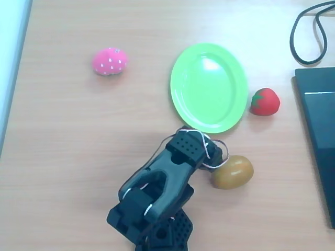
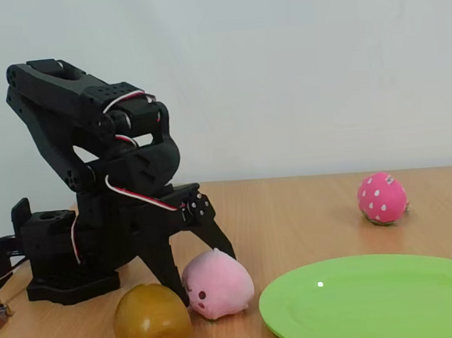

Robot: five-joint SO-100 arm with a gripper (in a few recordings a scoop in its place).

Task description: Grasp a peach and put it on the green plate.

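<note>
In the fixed view the pale pink peach (image 2: 218, 284) rests on the table just left of the green plate (image 2: 377, 299). My gripper (image 2: 206, 276) points down over it and is open. One finger (image 2: 170, 271) touches the peach's left side and the other reaches behind its top. In the overhead view the arm's black wrist (image 1: 192, 147) sits right below the green plate's (image 1: 209, 88) lower rim and covers the peach.
A brown oval fruit (image 1: 233, 172) (image 2: 152, 323) lies close beside the gripper. A hot-pink dotted strawberry (image 1: 110, 61) (image 2: 382, 197) sits further off, and a red strawberry (image 1: 264, 101) is by the plate's right rim. A dark flat device (image 1: 319, 141) and a black cable (image 1: 306, 31) occupy the right edge.
</note>
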